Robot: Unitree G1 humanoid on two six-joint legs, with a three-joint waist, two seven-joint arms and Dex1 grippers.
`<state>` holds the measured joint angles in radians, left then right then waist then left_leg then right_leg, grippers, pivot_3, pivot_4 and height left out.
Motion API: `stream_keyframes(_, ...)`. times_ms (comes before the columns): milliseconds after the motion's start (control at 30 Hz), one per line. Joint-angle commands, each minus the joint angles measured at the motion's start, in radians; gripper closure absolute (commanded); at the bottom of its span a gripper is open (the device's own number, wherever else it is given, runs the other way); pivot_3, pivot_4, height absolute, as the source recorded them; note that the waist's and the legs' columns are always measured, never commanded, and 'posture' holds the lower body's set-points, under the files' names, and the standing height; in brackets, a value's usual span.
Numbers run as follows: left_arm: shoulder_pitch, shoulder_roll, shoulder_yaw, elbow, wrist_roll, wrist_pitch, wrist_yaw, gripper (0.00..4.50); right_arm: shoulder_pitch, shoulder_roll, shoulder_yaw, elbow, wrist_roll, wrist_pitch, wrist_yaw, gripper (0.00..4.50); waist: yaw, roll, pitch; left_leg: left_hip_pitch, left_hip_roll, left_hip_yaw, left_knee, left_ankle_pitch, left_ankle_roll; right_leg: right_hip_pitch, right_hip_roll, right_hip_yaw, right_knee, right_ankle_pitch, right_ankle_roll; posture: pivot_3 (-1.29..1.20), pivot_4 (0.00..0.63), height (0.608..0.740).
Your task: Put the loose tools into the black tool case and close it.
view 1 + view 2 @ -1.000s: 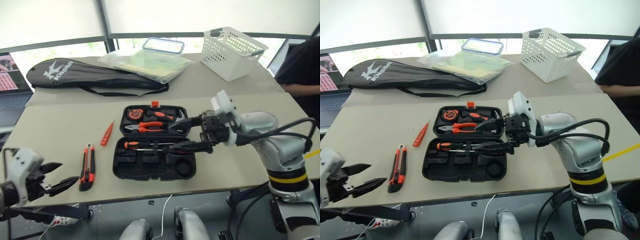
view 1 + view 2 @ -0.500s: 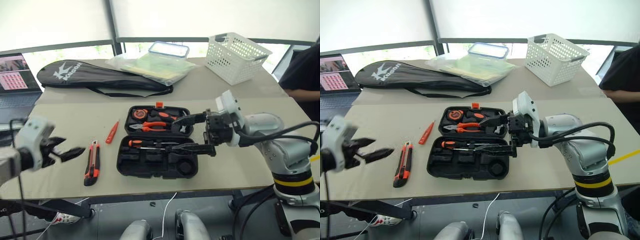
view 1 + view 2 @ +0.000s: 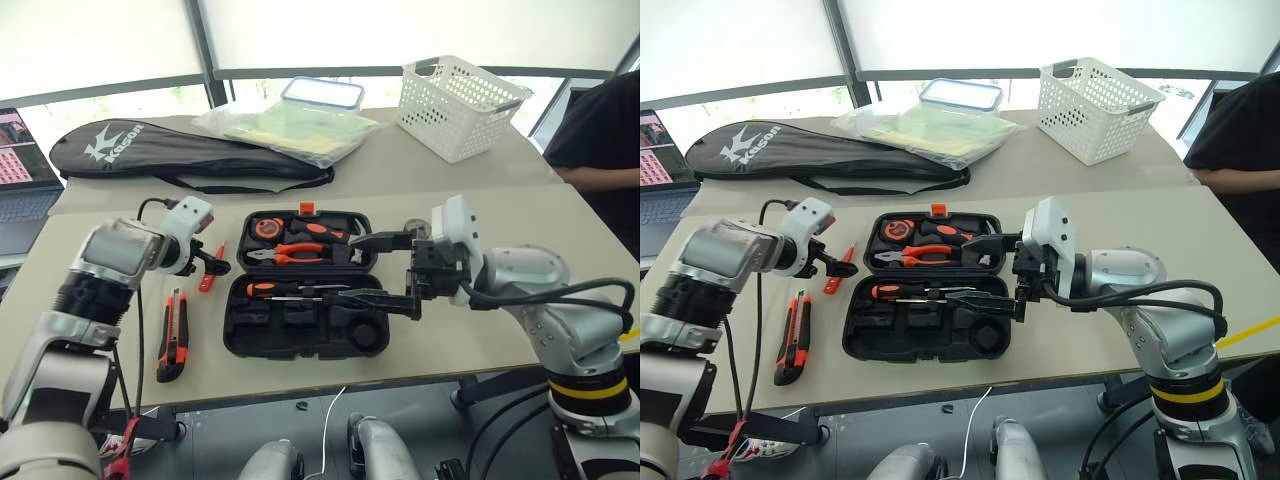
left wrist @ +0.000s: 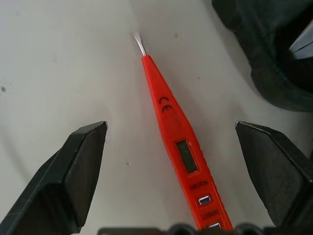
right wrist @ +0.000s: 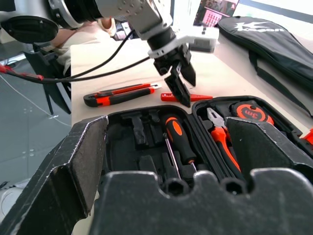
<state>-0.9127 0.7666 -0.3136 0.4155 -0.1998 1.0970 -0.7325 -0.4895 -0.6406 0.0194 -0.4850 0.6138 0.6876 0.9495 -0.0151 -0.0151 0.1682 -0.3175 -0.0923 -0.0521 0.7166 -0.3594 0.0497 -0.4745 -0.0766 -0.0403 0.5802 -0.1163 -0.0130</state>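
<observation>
Left claw (image 4: 171, 147) has swung in from the near-left edge and now hangs spread wide, straddling the small orange tester pen (image 4: 178, 147) on the beige tabletop (image 3: 120, 270), probably lining up a grab. Right claw (image 3: 395, 270) waits, spread, over the open black moulded plastic tool case (image 3: 300, 335).

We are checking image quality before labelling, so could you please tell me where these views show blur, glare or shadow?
Eye views: windows behind the table are blown out white; the tool case reads clearly. Left wrist view: the tester pen is sharp, casting a soft shadow. Right wrist view: the right gripper's near fingers are blurred; the utility knife behind is clearer.
</observation>
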Motion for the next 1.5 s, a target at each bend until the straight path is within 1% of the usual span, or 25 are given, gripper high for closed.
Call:
stream_keyframes(33,-0.020,-0.024,-0.019,0.070,0.049,-0.047,-0.016,0.62,0.017,-0.014,-0.050,-0.053,0.025,-0.006,-0.032,0.00,0.003,0.000,0.000,0.000,0.000,0.000,0.000,0.000,0.000,0.000,0.000,0.000,0.000,0.000,0.000,0.00,0.150,0.740)
stream_keyframes(67,-0.020,-0.034,-0.013,0.085,0.051,-0.045,-0.016,0.86,0.020,-0.016,-0.053,-0.055,0.027,-0.006,-0.036,0.00,0.004,0.000,0.000,0.000,0.000,0.000,0.001,0.000,0.000,0.000,0.000,0.001,0.000,0.000,0.000,0.00,0.150,0.740)
stream_keyframes(233,-0.008,-0.044,0.006,0.113,0.070,-0.055,-0.024,2.66,0.022,-0.028,-0.064,-0.059,0.035,-0.005,-0.046,0.00,0.007,0.000,-0.001,0.000,0.000,0.000,0.004,0.000,0.000,0.001,-0.001,0.003,0.007,0.000,0.000,0.00,0.150,0.740)
stream_keyframes(267,-0.006,-0.040,0.018,0.116,0.071,-0.052,-0.023,2.95,0.022,-0.032,-0.066,-0.058,0.036,-0.005,-0.044,0.00,0.006,-0.001,-0.001,0.000,0.000,0.000,0.004,0.000,0.000,0.001,-0.001,0.003,0.009,0.000,0.000,0.00,0.150,0.740)
stream_keyframes(300,-0.003,-0.034,0.028,0.117,0.071,-0.051,-0.024,3.46,0.023,-0.038,-0.069,-0.058,0.039,-0.004,-0.042,0.00,0.005,-0.001,-0.001,0.000,0.001,0.000,0.004,0.000,0.000,0.001,-0.001,0.003,0.011,0.000,0.000,0.00,0.150,0.740)
stream_keyframes(333,-0.001,-0.021,0.038,0.118,0.074,-0.063,-0.028,3.65,0.026,-0.048,-0.074,-0.056,0.049,0.005,-0.036,0.00,0.005,-0.001,-0.001,0.000,0.001,0.000,0.004,0.000,0.000,0.001,-0.001,0.003,0.011,0.000,0.000,0.00,0.150,0.740)
stream_keyframes(367,0.001,-0.006,0.044,0.117,0.080,-0.083,-0.034,4.02,0.031,-0.061,-0.080,-0.056,0.060,0.014,-0.028,0.00,0.005,-0.001,-0.001,0.000,0.001,0.000,0.004,0.000,0.000,0.001,-0.001,0.003,0.011,0.000,0.000,0.00,0.150,0.740)
stream_keyframes(433,0.000,0.036,0.049,0.114,0.094,-0.146,-0.067,4.09,0.053,-0.100,-0.101,-0.059,0.105,0.043,0.001,0.00,0.003,-0.001,-0.001,0.000,0.001,0.000,0.004,0.000,0.000,0.000,-0.001,0.003,0.011,0.000,0.000,0.00,0.150,0.740)
stream_keyframes(500,-0.008,0.078,0.078,0.088,0.083,-0.266,-0.131,4.10,0.083,-0.142,-0.125,-0.072,0.145,0.065,0.031,0.00,0.001,-0.001,0.000,-0.001,0.002,0.000,0.004,0.000,0.000,-0.001,-0.001,0.003,0.011,0.000,0.000,0.00,0.150,0.740)
stream_keyframes(567,-0.009,0.117,0.119,-0.019,0.027,-0.403,-0.262,4.10,0.116,-0.176,-0.145,-0.084,0.154,0.069,0.037,0.00,0.004,-0.002,0.000,-0.004,0.002,0.000,0.004,0.000,0.000,-0.004,-0.001,0.003,0.011,0.000,0.000,0.00,0.150,0.740)
stream_keyframes(600,-0.003,0.135,0.124,-0.082,0.002,-0.442,-0.334,4.10,0.130,-0.188,-0.152,-0.087,0.154,0.068,0.034,0.00,0.005,-0.003,0.000,-0.006,0.002,0.000,0.004,0.000,0.000,-0.006,-0.001,0.003,0.011,0.000,0.000,0.00,0.150,0.740)
stream_keyframes(633,0.001,0.147,0.127,-0.122,-0.013,-0.468,-0.383,4.10,0.139,-0.195,-0.157,-0.088,0.155,0.066,0.033,0.00,0.011,-0.003,0.000,-0.008,0.002,0.000,0.006,0.000,0.000,-0.008,-0.001,0.002,0.011,0.000,0.000,0.00,0.150,0.740)
stream_keyframes(733,0.056,0.199,0.093,-0.338,-0.071,-0.539,-0.586,4.10,0.178,-0.222,-0.157,-0.095,0.147,0.054,0.046,0.00,0.024,-0.003,0.000,-0.019,0.000,-0.001,0.014,-0.001,0.001,-0.016,-0.004,0.001,0.013,0.000,0.000,0.00,0.150,0.740)
stream_keyframes(800,0.076,0.214,0.068,-0.410,-0.078,-0.546,-0.653,4.10,0.192,-0.231,-0.155,-0.099,0.144,0.047,0.047,0.00,0.025,-0.002,0.000,-0.018,-0.001,0.000,0.014,-0.001,0.002,-0.015,-0.006,0.000,0.013,0.001,0.001,0.00,0.150,0.740)
stream_keyframes(833,0.082,0.212,0.056,-0.436,-0.077,-0.545,-0.672,4.10,0.197,-0.232,-0.153,-0.100,0.143,0.044,0.045,0.00,0.025,-0.002,0.000,-0.018,-0.001,0.001,0.015,-0.001,0.002,-0.015,-0.007,0.000,0.013,0.001,0.001,0.00,0.150,0.740)
stream_keyframes(933,0.106,0.188,-0.034,-0.509,-0.040,-0.552,-0.717,4.10,0.204,-0.225,-0.146,-0.112,0.140,0.043,0.024,0.00,0.026,-0.003,0.000,-0.018,-0.001,0.001,0.016,-0.001,0.002,-0.015,-0.007,0.002,0.012,0.001,0.000,0.00,0.150,0.740)
stream_keyframes(1033,0.101,0.162,-0.115,-0.500,0.030,-0.566,-0.726,4.10,0.209,-0.221,-0.145,-0.123,0.140,0.046,0.006,0.00,0.026,-0.003,0.000,-0.018,0.000,0.001,0.016,-0.001,0.002,-0.014,-0.006,0.005,0.013,0.001,-0.001,0.00,0.150,0.740)
stream_keyframes(1100,0.096,0.143,-0.147,-0.479,0.069,-0.572,-0.716,4.10,0.213,-0.220,-0.147,-0.128,0.142,0.046,-0.004,0.00,0.026,-0.003,0.000,-0.018,0.000,0.001,0.016,-0.001,0.003,-0.014,-0.004,0.005,0.013,0.001,-0.001,0.00,0.150,0.740)
stream_keyframes(1300,0.085,0.070,-0.185,-0.452,0.113,-0.521,-0.700,4.10,0.220,-0.209,-0.145,-0.138,0.146,0.045,-0.038,0.00,0.027,-0.003,0.000,-0.019,0.000,0.002,0.017,-0.002,0.005,-0.014,-0.001,0.005,0.013,0.001,0.000,0.00,0.150,0.740)
stream_keyframes(1500,0.072,0.013,-0.202,-0.403,0.172,-0.548,-0.669,4.10,0.217,-0.200,-0.140,-0.144,0.148,0.042,-0.056,0.00,0.027,-0.003,0.000,-0.019,0.000,0.002,0.017,-0.002,0.005,-0.014,-0.001,0.004,0.013,0.001,0.000,0.00,0.150,0.740)
